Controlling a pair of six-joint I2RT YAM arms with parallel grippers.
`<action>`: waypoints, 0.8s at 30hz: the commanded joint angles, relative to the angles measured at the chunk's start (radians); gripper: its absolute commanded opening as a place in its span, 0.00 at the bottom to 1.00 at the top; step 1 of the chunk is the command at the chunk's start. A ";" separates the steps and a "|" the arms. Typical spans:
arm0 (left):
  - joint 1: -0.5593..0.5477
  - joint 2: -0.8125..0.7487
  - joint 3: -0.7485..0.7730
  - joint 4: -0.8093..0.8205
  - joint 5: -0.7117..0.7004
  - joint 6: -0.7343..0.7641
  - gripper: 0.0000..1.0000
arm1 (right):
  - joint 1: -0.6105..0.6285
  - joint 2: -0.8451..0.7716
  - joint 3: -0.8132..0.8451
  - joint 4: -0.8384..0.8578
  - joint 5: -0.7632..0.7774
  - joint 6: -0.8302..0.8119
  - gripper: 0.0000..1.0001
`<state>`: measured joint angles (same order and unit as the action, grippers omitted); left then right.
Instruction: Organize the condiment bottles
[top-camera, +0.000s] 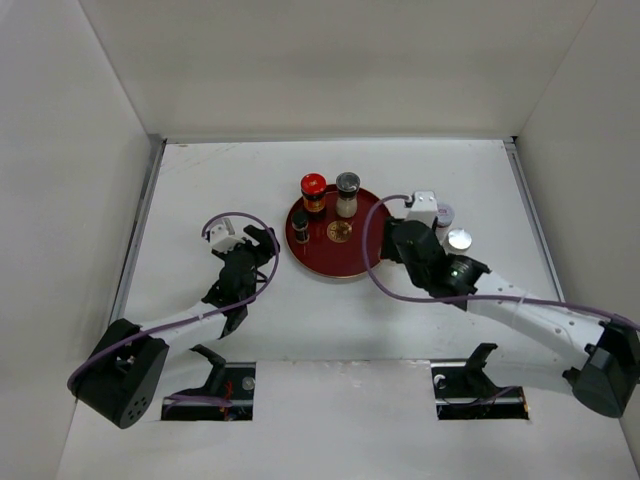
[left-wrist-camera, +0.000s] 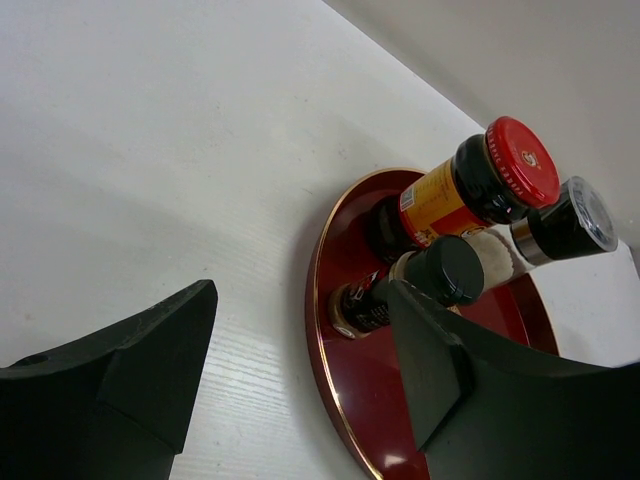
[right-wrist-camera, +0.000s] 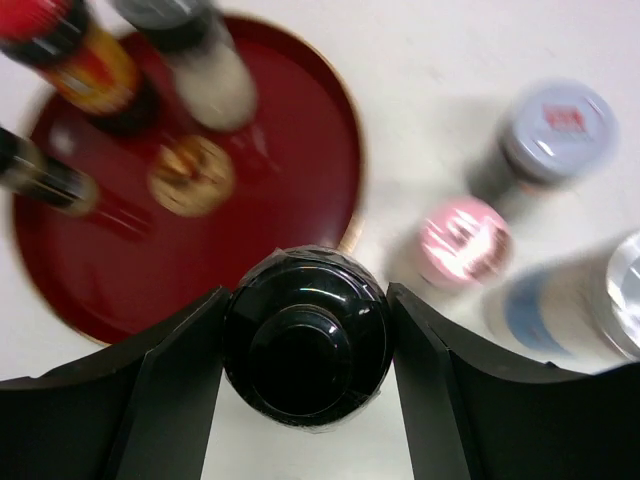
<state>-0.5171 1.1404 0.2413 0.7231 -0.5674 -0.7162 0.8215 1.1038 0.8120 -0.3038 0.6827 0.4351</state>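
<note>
Gripping a black-capped round bottle (right-wrist-camera: 307, 345) just beside the round red dish (top-camera: 350, 262): right gripper (right-wrist-camera: 307, 295). Left gripper (left-wrist-camera: 300, 295) is hanging open, empty. Three condiment bottles (top-camera: 314, 193) are standing on the dish; three pale-capped bottles (right-wrist-camera: 555, 130) are waiting on the desk (top-camera: 250, 180), right.

Bright, even light from above; shadows soft. In your right wrist view the glossy round red dish (right-wrist-camera: 290, 170) and the grey-capped cylindrical bottle (right-wrist-camera: 555, 130) right of it are motion-blurred. The black-capped bottle (right-wrist-camera: 307, 335) in front of the dish is sharp.

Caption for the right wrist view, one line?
Right gripper grips a black-capped bottle near the red dish.
</note>
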 joint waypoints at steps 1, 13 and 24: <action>0.007 -0.007 0.003 0.055 0.009 -0.014 0.68 | 0.014 0.118 0.111 0.267 -0.041 -0.065 0.50; 0.013 -0.016 -0.005 0.055 0.011 -0.014 0.68 | 0.070 0.551 0.361 0.474 -0.173 -0.107 0.54; 0.013 -0.019 -0.005 0.055 0.011 -0.015 0.68 | 0.129 0.637 0.377 0.479 -0.227 -0.061 0.76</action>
<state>-0.5106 1.1404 0.2413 0.7231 -0.5667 -0.7219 0.9356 1.7542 1.1313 0.0669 0.4747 0.3519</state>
